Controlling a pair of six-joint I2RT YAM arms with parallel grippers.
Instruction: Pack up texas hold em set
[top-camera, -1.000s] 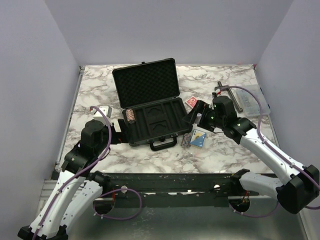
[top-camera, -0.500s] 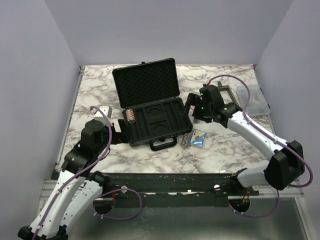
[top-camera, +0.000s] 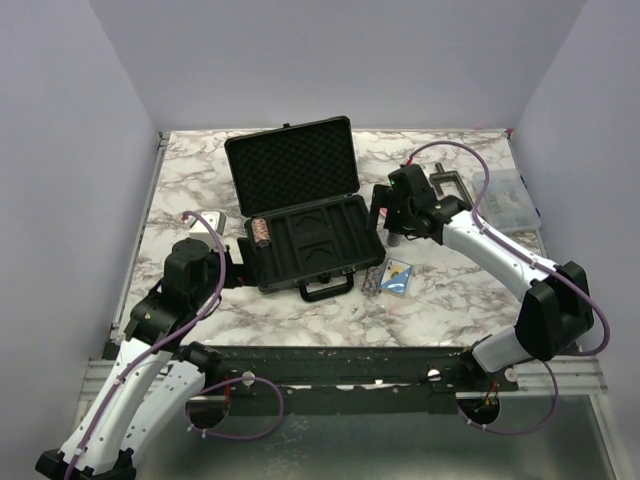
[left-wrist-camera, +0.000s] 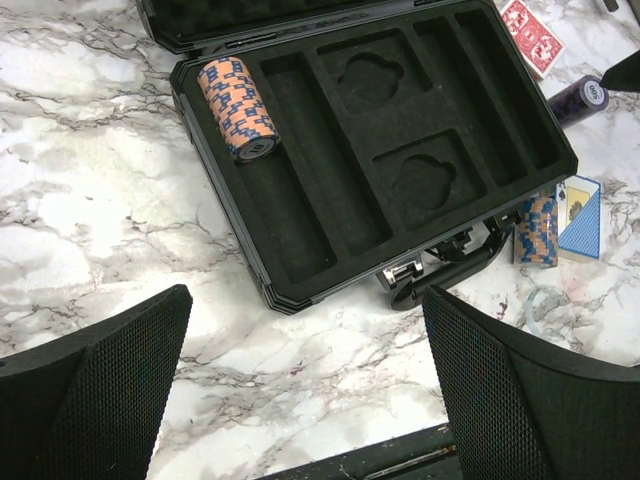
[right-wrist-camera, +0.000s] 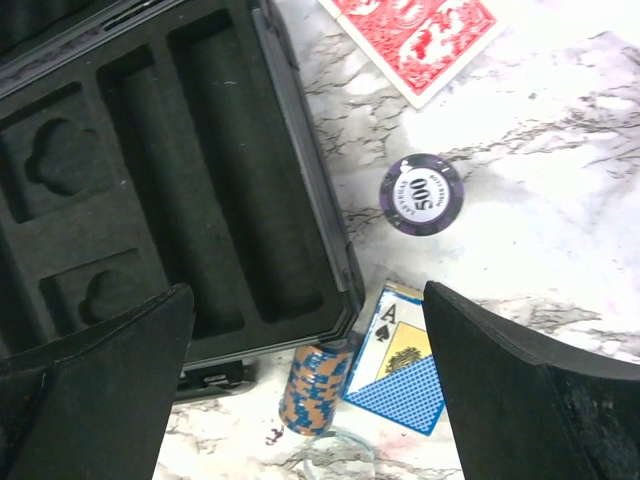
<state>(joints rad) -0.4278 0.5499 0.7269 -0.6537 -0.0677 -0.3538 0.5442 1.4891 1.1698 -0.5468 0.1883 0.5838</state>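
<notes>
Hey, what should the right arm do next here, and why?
Probably lower the right gripper onto the purple chip stack and close. Its fingers are open, the stack stands on the table just outside the case, and the case's nearest slots are empty.

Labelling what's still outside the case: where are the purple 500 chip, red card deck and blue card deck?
purple 500 chip (right-wrist-camera: 421, 194), right wrist view, its white centre label.
red card deck (right-wrist-camera: 415, 30), right wrist view, its patterned back.
blue card deck (right-wrist-camera: 400, 385), right wrist view, its blue patterned panel.
</notes>
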